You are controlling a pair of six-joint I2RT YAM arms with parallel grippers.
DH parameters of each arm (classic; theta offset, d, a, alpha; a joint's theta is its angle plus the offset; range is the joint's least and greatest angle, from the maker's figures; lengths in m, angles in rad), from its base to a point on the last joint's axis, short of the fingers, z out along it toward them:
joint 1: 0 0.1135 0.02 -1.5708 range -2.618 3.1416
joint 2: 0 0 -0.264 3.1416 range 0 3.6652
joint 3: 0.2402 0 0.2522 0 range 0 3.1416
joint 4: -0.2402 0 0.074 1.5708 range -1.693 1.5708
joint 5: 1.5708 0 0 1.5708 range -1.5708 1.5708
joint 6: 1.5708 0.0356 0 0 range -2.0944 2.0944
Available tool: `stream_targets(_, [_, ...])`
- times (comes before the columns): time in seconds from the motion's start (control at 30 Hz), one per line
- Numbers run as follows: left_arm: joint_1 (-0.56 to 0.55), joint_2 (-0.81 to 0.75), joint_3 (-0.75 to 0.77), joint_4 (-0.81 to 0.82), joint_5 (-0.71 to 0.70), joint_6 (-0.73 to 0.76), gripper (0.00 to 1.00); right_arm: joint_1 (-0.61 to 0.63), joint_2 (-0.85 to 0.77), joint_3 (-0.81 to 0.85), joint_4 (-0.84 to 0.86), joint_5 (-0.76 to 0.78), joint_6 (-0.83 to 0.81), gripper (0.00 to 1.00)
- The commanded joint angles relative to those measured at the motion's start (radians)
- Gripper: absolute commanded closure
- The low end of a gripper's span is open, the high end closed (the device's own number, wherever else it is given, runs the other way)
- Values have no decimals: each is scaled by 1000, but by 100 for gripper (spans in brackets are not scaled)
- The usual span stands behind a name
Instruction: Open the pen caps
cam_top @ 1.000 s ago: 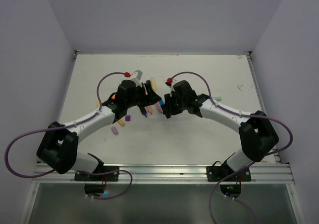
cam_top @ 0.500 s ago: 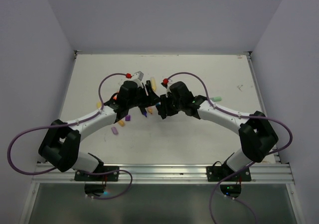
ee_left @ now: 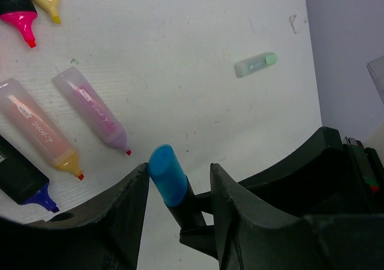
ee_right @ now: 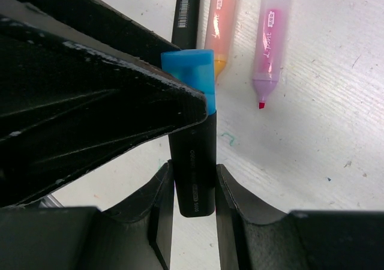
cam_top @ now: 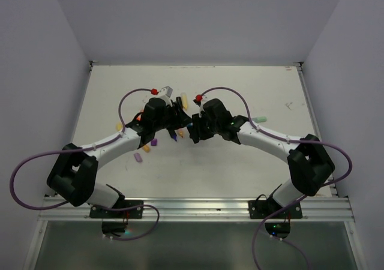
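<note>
From the top camera I see both arms meeting mid-table, the left gripper [cam_top: 180, 121] facing the right gripper [cam_top: 194, 128]. To their near left I count four loose caps: a yellow cap [cam_top: 119, 126], an orange cap [cam_top: 146, 148], a purple cap [cam_top: 153, 142] and a pink cap [cam_top: 138, 158].

On the left wrist, my left fingers [ee_left: 129, 210] straddle the one blue cap [ee_left: 168, 174]. A gap shows on one side, so they are not clamped. Five uncapped highlighters [ee_left: 93, 111] lie beyond.

On the right wrist, the right fingers [ee_right: 162, 213] pinch the black body [ee_right: 193, 162] under that cap.
</note>
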Motion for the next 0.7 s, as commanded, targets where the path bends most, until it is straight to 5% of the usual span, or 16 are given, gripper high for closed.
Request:
stream_targets(0.0, [-5,15,-2,53,11,-2,53,16,-53,29,45,11,6,100])
stream_targets(0.27, [-7,16,-12,70,13,-5,71,18,-90,20,27,19,3,100])
stream_targets(0.43, [-7,2,-14,64,5,-4,99,18,-102,12,14,27,0,100])
stream_targets(0.57, [-7,-18,-23,67,-6,-7,100,18,-93,11,-4,37,-8,72])
stream_targets(0.67, [-6,-19,-28,78,16,-16,100,18,-87,11,7,39,-19,65])
